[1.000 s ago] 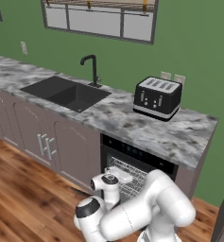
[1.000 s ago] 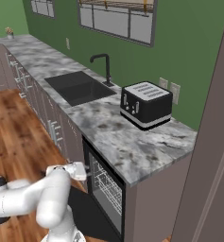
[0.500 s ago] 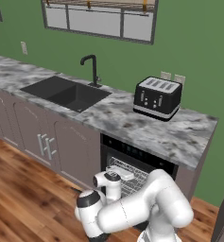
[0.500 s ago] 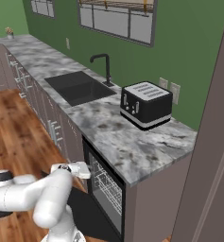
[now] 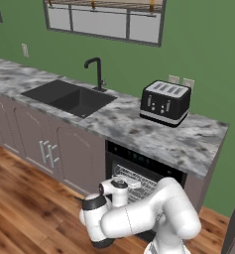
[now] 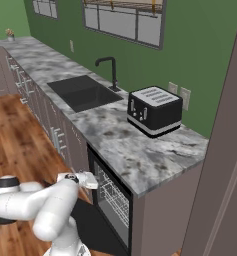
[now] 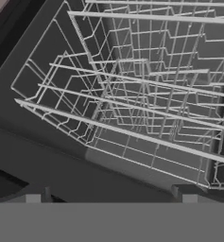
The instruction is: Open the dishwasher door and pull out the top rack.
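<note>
Grey marble counter (image 5: pixel 139 131) with black toaster (image 5: pixel 165 102) beside the inset dark sink (image 5: pixel 69 96)

worktop (image 5: pixel 139 133): you see grey-white marble veining
toaster (image 5: pixel 166 102): black, silver top
top rack (image 7: pixel 146 99): pale grey wire
wall (image 5: pixel 198 39): your green backdrop

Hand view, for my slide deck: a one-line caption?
Open jaws face the top rack inside the dishwasher, door already down.

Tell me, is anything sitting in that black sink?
No, the black sink basin looks bare in the left base view, with just the black faucet standing behind it on the counter.
</note>
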Robot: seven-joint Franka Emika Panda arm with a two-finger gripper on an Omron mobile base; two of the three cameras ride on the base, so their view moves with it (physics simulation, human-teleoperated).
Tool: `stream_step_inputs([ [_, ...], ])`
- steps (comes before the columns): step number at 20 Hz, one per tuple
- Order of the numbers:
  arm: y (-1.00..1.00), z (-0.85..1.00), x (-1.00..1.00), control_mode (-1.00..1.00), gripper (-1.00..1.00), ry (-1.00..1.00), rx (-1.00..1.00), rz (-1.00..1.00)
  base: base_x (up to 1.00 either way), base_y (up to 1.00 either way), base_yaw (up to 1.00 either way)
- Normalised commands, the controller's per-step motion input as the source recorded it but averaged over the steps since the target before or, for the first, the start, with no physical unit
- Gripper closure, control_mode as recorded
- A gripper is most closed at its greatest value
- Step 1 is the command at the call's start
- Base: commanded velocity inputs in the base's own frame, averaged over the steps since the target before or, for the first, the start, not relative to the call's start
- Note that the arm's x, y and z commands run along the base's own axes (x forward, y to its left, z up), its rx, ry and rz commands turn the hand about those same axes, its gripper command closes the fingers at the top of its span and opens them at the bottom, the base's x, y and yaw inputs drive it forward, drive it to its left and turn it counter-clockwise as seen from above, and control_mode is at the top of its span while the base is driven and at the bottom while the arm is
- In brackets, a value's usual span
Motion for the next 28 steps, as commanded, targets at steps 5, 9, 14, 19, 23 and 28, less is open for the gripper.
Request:
stream_step_inputs([
  [5,0.00,-0.59,0.00,-1.00,-1.00,-0.13,-0.11,0.00,0.00,0.00,0.00],
  [9,0.00,-0.53,0.00,-1.00,-1.00,-0.17,-0.13,0.00,0.00,0.00,0.00],
  [14,0.00,-0.51,0.01,-1.00,-1.00,-0.20,-0.14,0.00,0.00,0.00,0.00],
  [19,0.00,-0.54,0.11,-1.00,-1.00,-0.16,-0.14,0.00,0.00,0.00,0.00],
  [23,0.00,-0.65,0.16,-1.00,-1.00,-0.10,-0.14,0.00,0.00,0.00,0.00],
  [28,-0.03,-0.65,0.17,-1.00,-1.00,-0.08,-0.12,0.00,0.00,0.00,0.00],
])
